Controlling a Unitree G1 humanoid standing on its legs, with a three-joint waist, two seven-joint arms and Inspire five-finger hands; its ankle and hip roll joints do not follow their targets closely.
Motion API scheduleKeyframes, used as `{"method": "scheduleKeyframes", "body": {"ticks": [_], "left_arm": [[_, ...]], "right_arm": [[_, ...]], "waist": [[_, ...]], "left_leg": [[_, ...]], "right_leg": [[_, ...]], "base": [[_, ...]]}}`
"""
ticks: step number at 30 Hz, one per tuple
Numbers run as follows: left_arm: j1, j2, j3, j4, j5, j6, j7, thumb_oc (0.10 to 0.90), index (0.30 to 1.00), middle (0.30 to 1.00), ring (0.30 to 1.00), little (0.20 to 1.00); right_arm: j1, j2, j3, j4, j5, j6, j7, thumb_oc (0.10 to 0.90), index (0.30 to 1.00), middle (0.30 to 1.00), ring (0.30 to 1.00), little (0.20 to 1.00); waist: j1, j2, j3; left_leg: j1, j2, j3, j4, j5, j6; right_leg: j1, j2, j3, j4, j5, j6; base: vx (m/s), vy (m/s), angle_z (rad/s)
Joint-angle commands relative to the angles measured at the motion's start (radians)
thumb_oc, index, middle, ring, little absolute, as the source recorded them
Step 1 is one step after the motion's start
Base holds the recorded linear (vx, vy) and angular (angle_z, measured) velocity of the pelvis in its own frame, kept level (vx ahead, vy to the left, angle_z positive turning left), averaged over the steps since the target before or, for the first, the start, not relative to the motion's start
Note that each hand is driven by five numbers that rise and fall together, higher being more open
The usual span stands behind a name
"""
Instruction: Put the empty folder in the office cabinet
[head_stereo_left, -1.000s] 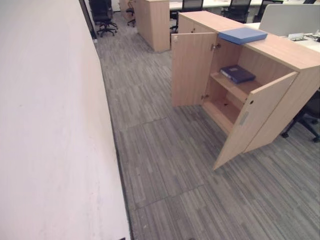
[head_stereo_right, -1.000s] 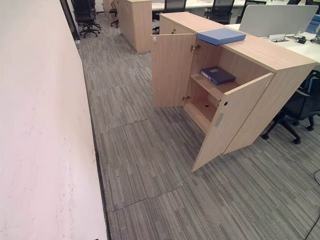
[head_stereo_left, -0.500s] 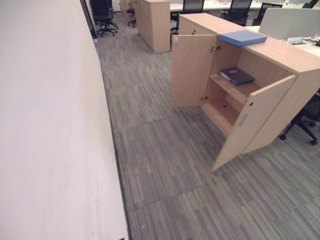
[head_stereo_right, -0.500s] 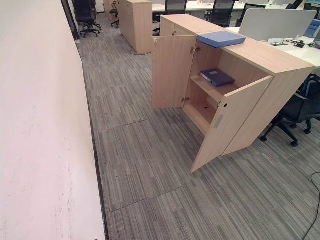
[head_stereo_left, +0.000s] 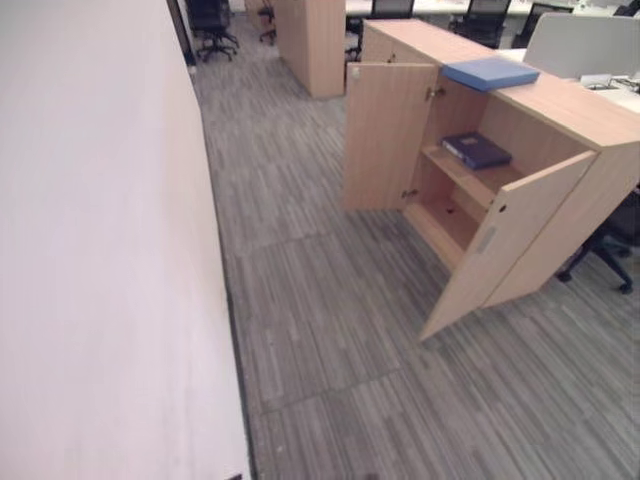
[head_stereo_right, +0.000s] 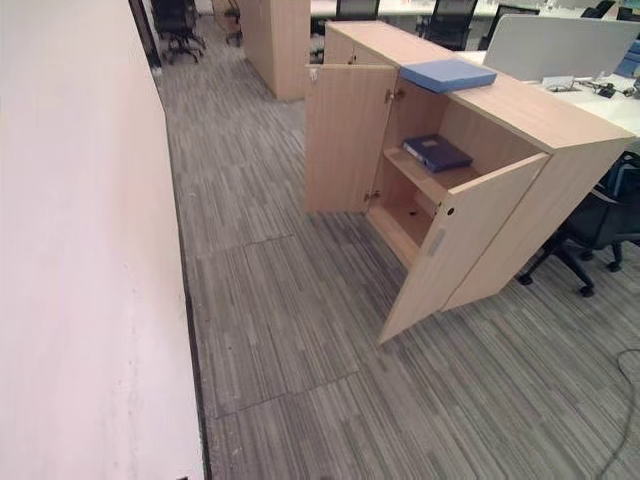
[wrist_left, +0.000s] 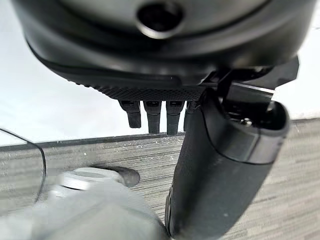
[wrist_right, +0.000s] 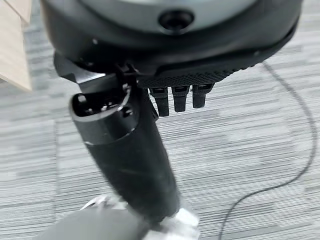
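Grey striped carpet (head_stereo_left: 330, 330) covers the office floor, with a pale wall (head_stereo_left: 100, 250) running along the 9 o'clock side of the head views. On top of the wooden cabinet (head_stereo_left: 570, 100), toward 1 o'clock, lies the light blue folder (head_stereo_left: 490, 72), flat and near the cabinet's front edge, just above the open compartment. Both cabinet doors stand open: the left door (head_stereo_left: 385, 135) swung out toward 12 o'clock, the right door (head_stereo_left: 505, 240) angled out toward 4 o'clock. Inside, on the upper shelf (head_stereo_left: 455, 172), a dark blue binder (head_stereo_left: 477, 150) lies flat; the lower level is empty. Black office chairs (head_stereo_left: 212, 22) stand far off at 11 o'clock beside another wooden unit (head_stereo_left: 312, 40), and a further chair (head_stereo_right: 590, 225) sits at 3 o'clock behind the cabinet.

In the left wrist view, the left hand (wrist_left: 165, 65) hangs over the carpet by the wall's base, its fingers (wrist_left: 152, 115) straight and holding nothing. In the right wrist view, the right hand (wrist_right: 175, 50) hangs over carpet too, fingers (wrist_right: 180, 97) straight, thumb out, holding nothing.
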Motion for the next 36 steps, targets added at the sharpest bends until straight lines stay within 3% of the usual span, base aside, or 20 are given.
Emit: {"method": "scheduleKeyframes", "body": {"ticks": [1,3,4,6,7,10,12,15,16,19,23,25,27,29,30,31,32,33,34,36], "left_arm": [[0.002,-0.032,-0.063,0.023,-0.039,0.006,0.021,0.8,0.9,0.9,0.9,0.9],[0.014,-0.032,-0.068,0.025,-0.02,0.003,0.023,0.8,0.9,0.9,0.9,0.9],[0.021,-0.033,-0.073,0.034,0.006,0.004,0.015,0.8,0.9,0.9,0.9,0.9],[0.019,-0.036,-0.072,0.036,0.002,0.002,0.019,0.8,0.9,0.9,0.9,0.9],[0.037,-0.046,-0.057,0.063,0.012,0.007,0.011,0.8,0.9,0.9,0.9,0.9],[0.056,-0.05,-0.049,0.067,0.024,0.007,0.004,0.8,0.9,0.9,0.9,0.9],[0.075,-0.048,-0.043,0.07,0.038,0.009,-0.01,0.8,0.9,0.9,0.9,0.9],[0.083,-0.036,-0.056,0.054,0.066,0.007,-0.023,0.8,0.9,0.9,0.9,0.9],[0.084,-0.03,-0.064,0.044,0.077,0.006,-0.023,0.8,0.9,0.9,0.9,0.9],[0.102,-0.017,-0.062,0.036,0.097,0.006,-0.022,0.8,0.9,0.9,0.9,0.9],[0.119,0.009,-0.037,0.054,0.099,0.012,-0.014,0.8,0.9,0.9,0.9,0.9],[0.119,0.014,-0.038,0.062,0.098,0.014,-0.011,0.8,0.9,0.9,0.9,0.9],[0.113,0.017,-0.04,0.065,0.097,0.014,-0.011,0.8,0.9,0.9,0.9,0.9],[0.1,0.02,-0.046,0.072,0.093,0.013,-0.01,0.8,0.9,0.9,0.9,0.9],[0.1,0.019,-0.046,0.072,0.093,0.013,-0.01,0.8,0.9,0.9,0.9,0.9],[0.092,0.02,-0.052,0.069,0.089,0.012,-0.012,0.8,0.9,0.9,0.9,0.9],[0.092,0.02,-0.052,0.069,0.089,0.012,-0.012,0.8,0.9,0.9,0.9,0.9],[0.087,0.02,-0.054,0.066,0.087,0.01,-0.012,0.8,0.9,0.9,0.9,0.9],[0.087,0.018,-0.057,0.061,0.085,0.007,-0.011,0.8,0.9,0.9,0.9,0.9],[0.085,0.016,-0.057,0.056,0.085,0.004,-0.009,0.8,0.9,0.9,0.9,0.9]], "right_arm": [[-0.028,-0.083,0.028,0.021,0.015,-0.001,-0.02,0.8,0.9,0.9,0.9,0.9],[-0.028,-0.095,0.037,0.017,0.006,0.001,-0.017,0.8,0.9,0.9,0.9,0.9],[-0.032,-0.105,0.031,0.02,0.014,-0.006,-0.012,0.8,0.9,0.9,0.9,0.9],[-0.039,-0.116,0.024,0.034,0.01,-0.008,-0.022,0.8,0.9,0.9,0.9,0.9],[-0.023,-0.111,-0.002,0.078,0.006,-0.004,-0.011,0.8,0.9,0.9,0.9,0.9],[-0.008,-0.117,-0.034,0.108,0.003,0.005,0.006,0.8,0.9,0.9,0.9,0.9],[0.001,-0.118,-0.061,0.121,0.012,0.01,0.017,0.8,0.9,0.9,0.9,0.9],[-0.006,-0.122,-0.077,0.122,0.02,0.016,0.025,0.8,0.9,0.9,0.9,0.9],[-0.012,-0.129,-0.091,0.12,0.034,0.017,0.023,0.8,0.9,0.9,0.9,0.9],[-0.029,-0.131,-0.108,0.101,0.063,0.01,0.018,0.8,0.9,0.9,0.9,0.9],[-0.025,-0.121,-0.09,0.033,0.092,-0.022,0.023,0.8,0.9,0.9,0.9,0.9],[-0.025,-0.113,-0.087,0.015,0.108,-0.029,0.02,0.8,0.9,0.9,0.9,0.9],[-0.028,-0.113,-0.085,0.009,0.117,-0.033,0.019,0.8,0.9,0.9,0.9,0.9],[-0.029,-0.121,-0.089,0.005,0.132,-0.041,0.013,0.8,0.9,0.9,0.9,0.9],[-0.03,-0.122,-0.089,0.005,0.132,-0.041,0.014,0.8,0.9,0.9,0.9,0.9],[-0.03,-0.126,-0.092,0.006,0.139,-0.042,0.011,0.8,0.9,0.9,0.9,0.9],[-0.03,-0.126,-0.092,0.006,0.139,-0.042,0.011,0.8,0.9,0.9,0.9,0.9],[-0.031,-0.128,-0.094,0.006,0.142,-0.044,0.007,0.8,0.9,0.9,0.9,0.9],[-0.03,-0.128,-0.092,0.007,0.142,-0.043,0.005,0.8,0.9,0.9,0.9,0.9],[-0.033,-0.126,-0.084,0.007,0.143,-0.04,0.004,0.8,0.9,0.9,0.9,0.9]], "waist": [[0.023,0.037,0.089],[0.043,0.038,0.087],[0.057,0.062,0.075],[0.069,0.08,0.073],[0.075,0.102,0.044],[0.083,0.115,-0.001],[0.094,0.108,-0.039],[0.091,0.102,-0.064],[0.088,0.099,-0.071],[0.096,0.101,-0.087],[0.097,0.094,-0.064],[0.091,0.088,-0.036],[0.088,0.093,-0.021],[0.071,0.106,0.032],[0.071,0.105,0.034],[0.057,0.121,0.058],[0.057,0.121,0.058],[0.046,0.131,0.072],[0.026,0.131,0.095],[0.007,0.122,0.114]], "left_leg": [[-0.072,0.05,-0.001,0.122,0.099,0.042],[-0.144,0.015,0.018,-0.017,0.121,0.035],[-0.135,0.004,0.009,-0.267,0.22,0.026],[-0.144,0.0,-0.021,-0.447,0.261,0.007],[-0.131,-0.002,-0.054,-0.533,0.269,-0.001],[-0.097,-0.009,-0.046,-0.533,0.31,0.005],[-0.048,-0.051,-0.038,-0.533,0.275,0.041],[0.007,-0.117,-0.019,-0.533,0.211,0.094],[0.018,-0.153,-0.017,-0.533,0.187,0.117],[0.042,-0.209,-0.028,-0.533,0.134,0.153],[0.034,-0.217,-0.026,-0.458,0.068,0.19],[0.041,-0.216,-0.02,-0.42,0.024,0.202],[0.036,-0.207,-0.013,-0.401,0.021,0.213],[0.064,-0.18,-0.034,-0.362,-0.015,0.208],[0.065,-0.18,-0.033,-0.359,-0.018,0.207],[0.09,-0.154,-0.047,-0.355,-0.025,0.197],[0.09,-0.154,-0.047,-0.355,-0.025,0.197],[0.096,-0.14,-0.059,-0.356,-0.012,0.193],[0.139,-0.136,-0.088,-0.368,-0.018,0.181],[0.183,-0.137,-0.114,-0.391,-0.027,0.163]], "right_leg": [[0.089,-0.048,0.034,0.07,-0.123,0.049],[0.109,-0.058,0.05,0.059,-0.133,0.059],[0.135,-0.044,0.051,0.019,-0.116,0.07],[0.164,-0.036,0.056,-0.002,-0.121,0.08],[0.217,-0.026,0.085,-0.035,-0.14,0.102],[0.245,-0.056,0.093,-0.026,-0.163,0.127],[0.235,-0.126,0.107,0.044,-0.153,0.166],[0.188,-0.203,0.119,0.172,-0.044,0.212],[0.17,-0.236,0.122,0.223,0.052,0.228],[0.166,-0.277,0.109,0.261,0.198,0.257],[0.104,-0.312,0.095,0.424,0.279,0.252],[0.064,-0.334,0.077,0.512,0.275,0.253],[0.027,-0.339,0.062,0.555,0.275,0.237],[-0.07,-0.312,0.046,0.591,0.127,0.199],[-0.069,-0.313,0.046,0.594,0.122,0.197],[-0.121,-0.288,0.025,0.56,0.02,0.17],[-0.121,-0.288,0.025,0.56,0.02,0.17],[-0.161,-0.263,0.012,0.524,-0.001,0.146],[-0.21,-0.219,0.045,0.421,0.005,0.154],[-0.256,-0.175,0.098,0.26,0.064,0.176]], "base": [[0.22,-0.07,0.03],[0.27,0.078,-0.24],[0.33,0.143,-0.47],[0.46,0.195,-0.44],[0.46,0.188,-0.3],[0.6,0.339,-0.45],[0.62,0.449,-0.56],[0.41,0.378,-0.44],[0.37,0.338,-0.16],[0.39,0.319,0.63],[0.16,0.141,0.22],[0.09,0.09,0.16],[0.05,0.038,-0.34],[0.15,-0.041,-0.5],[0.17,-0.089,-0.18],[0.08,-0.061,0.1],[0.06,-0.09,0.31],[0.08,-0.133,0.29],[0.14,-0.196,0.12],[0.22,-0.204,0.26]]}}
